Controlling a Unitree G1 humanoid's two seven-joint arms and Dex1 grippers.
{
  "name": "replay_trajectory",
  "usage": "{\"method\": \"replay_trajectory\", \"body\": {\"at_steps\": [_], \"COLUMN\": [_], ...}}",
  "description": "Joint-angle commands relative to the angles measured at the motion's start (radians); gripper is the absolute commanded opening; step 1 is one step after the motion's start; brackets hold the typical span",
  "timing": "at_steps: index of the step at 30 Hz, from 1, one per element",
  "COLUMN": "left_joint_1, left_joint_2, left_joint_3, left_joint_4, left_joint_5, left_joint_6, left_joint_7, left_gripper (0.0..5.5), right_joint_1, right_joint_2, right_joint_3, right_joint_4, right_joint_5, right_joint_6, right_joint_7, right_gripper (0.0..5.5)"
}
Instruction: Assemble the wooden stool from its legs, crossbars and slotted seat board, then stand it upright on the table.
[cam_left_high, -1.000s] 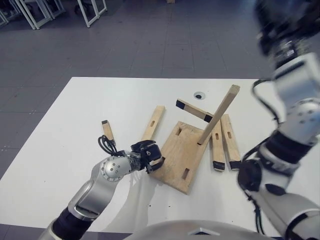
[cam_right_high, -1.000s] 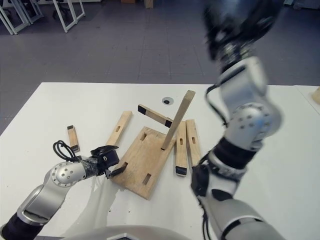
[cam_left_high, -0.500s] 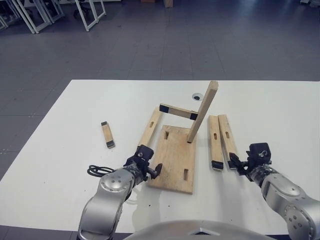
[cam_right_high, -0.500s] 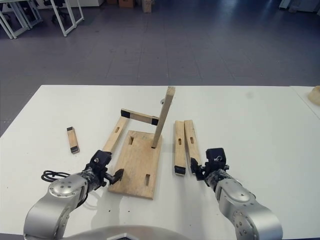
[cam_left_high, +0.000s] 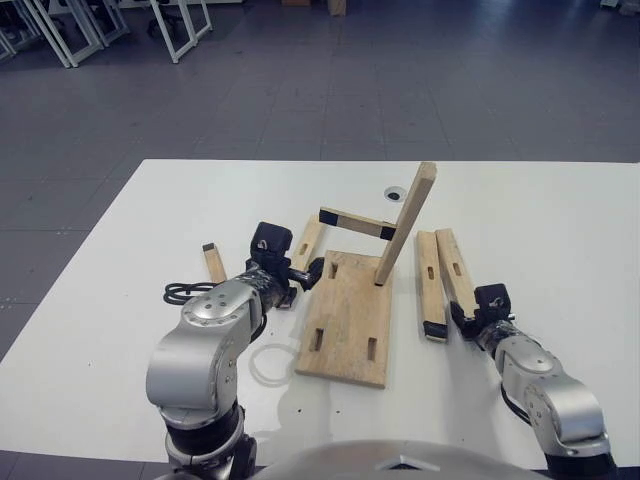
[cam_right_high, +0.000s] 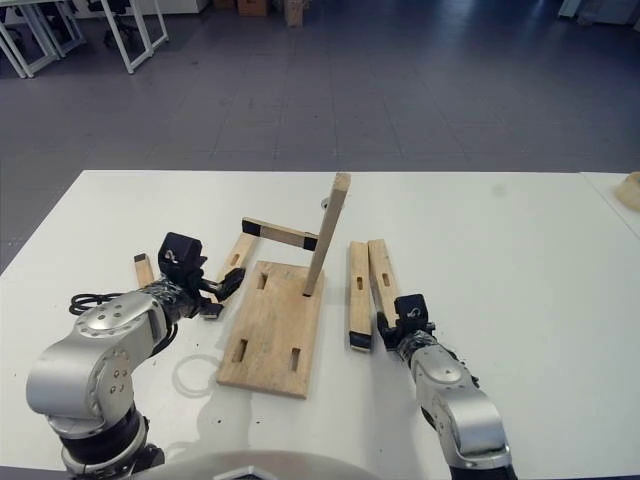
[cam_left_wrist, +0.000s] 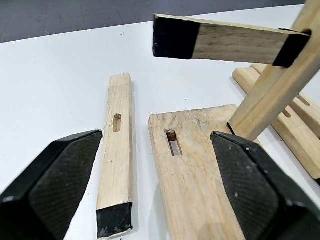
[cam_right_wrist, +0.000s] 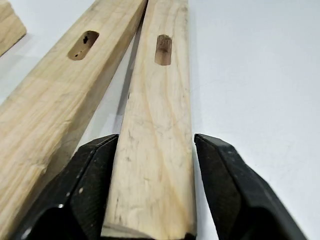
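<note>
The slotted seat board (cam_left_high: 345, 318) lies flat on the white table (cam_left_high: 140, 230). One leg (cam_left_high: 405, 225) stands in its far slot, and a black-tipped crossbar (cam_left_high: 357, 222) juts out from that leg. Another leg (cam_left_high: 308, 245) lies left of the board, and two more (cam_left_high: 430, 280) (cam_left_high: 452, 268) lie to its right. A short crossbar (cam_left_high: 213, 266) rests farther left. My left gripper (cam_left_high: 298, 272) is open, raised over the board's left edge and the left leg's near end (cam_left_wrist: 115, 220). My right gripper (cam_left_high: 468, 314) is shut on the near end of the rightmost leg (cam_right_wrist: 157, 115).
A round cable hole (cam_left_high: 398, 190) sits in the table behind the standing leg. A faint ring (cam_left_high: 268, 362) marks the table left of the board. The table's far right side and near left corner are bare. Beyond the far edge is grey floor.
The head camera swung and then settled. My left gripper rose from the board's near left corner. My right gripper came down and forward onto the rightmost leg's end.
</note>
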Motion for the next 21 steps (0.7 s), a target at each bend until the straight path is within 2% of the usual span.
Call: {"method": "replay_trajectory", "body": {"at_steps": [1, 5, 7, 9, 11, 13, 14, 16, 18, 21], "left_joint_1": [0.007, 0.01, -0.002, -0.027, -0.068, -0.125, -0.16, -0.215, -0.247, -0.272], "left_joint_2": [-0.016, -0.066, -0.074, -0.068, -0.029, 0.024, 0.038, 0.042, 0.029, 0.0], "left_joint_3": [0.065, 0.15, 0.228, 0.348, 0.469, 0.536, 0.551, 0.566, 0.563, 0.555], "left_joint_4": [0.04, 0.072, 0.099, 0.135, 0.207, 0.312, 0.358, 0.424, 0.463, 0.494], "left_joint_5": [-0.033, -0.093, -0.177, -0.346, -0.564, -0.714, -0.759, -0.812, -0.84, -0.886], "left_joint_6": [-0.054, -0.114, -0.152, -0.131, -0.053, -0.002, 0.011, 0.02, 0.017, 0.03], "left_joint_7": [0.006, -0.004, -0.071, -0.221, -0.408, -0.522, -0.545, -0.546, -0.533, -0.51], "left_gripper": [4.04, 4.04, 4.04, 4.04, 4.04, 4.04, 4.04, 4.04, 4.04, 4.04], "right_joint_1": [0.026, -0.022, -0.139, -0.3, -0.437, -0.519, -0.517, -0.483, -0.456, -0.453], "right_joint_2": [0.0, -0.034, -0.041, -0.032, 0.014, 0.064, 0.055, 0.012, -0.046, -0.129], "right_joint_3": [-0.034, -0.106, -0.226, -0.355, -0.458, -0.538, -0.544, -0.527, -0.497, -0.442], "right_joint_4": [0.05, 0.039, 0.036, 0.025, 0.002, -0.032, -0.051, -0.074, -0.078, -0.071], "right_joint_5": [0.007, 0.002, 0.026, 0.106, 0.275, 0.623, 0.862, 1.189, 1.351, 1.471], "right_joint_6": [0.043, 0.029, -0.013, -0.08, -0.126, -0.075, -0.027, 0.036, 0.088, 0.166], "right_joint_7": [0.038, 0.079, 0.065, 0.065, 0.106, 0.165, 0.217, 0.28, 0.34, 0.427], "right_gripper": [2.11, 2.09, 2.08, 2.08, 2.08, 2.08, 2.08, 2.08, 2.08, 2.08]}}
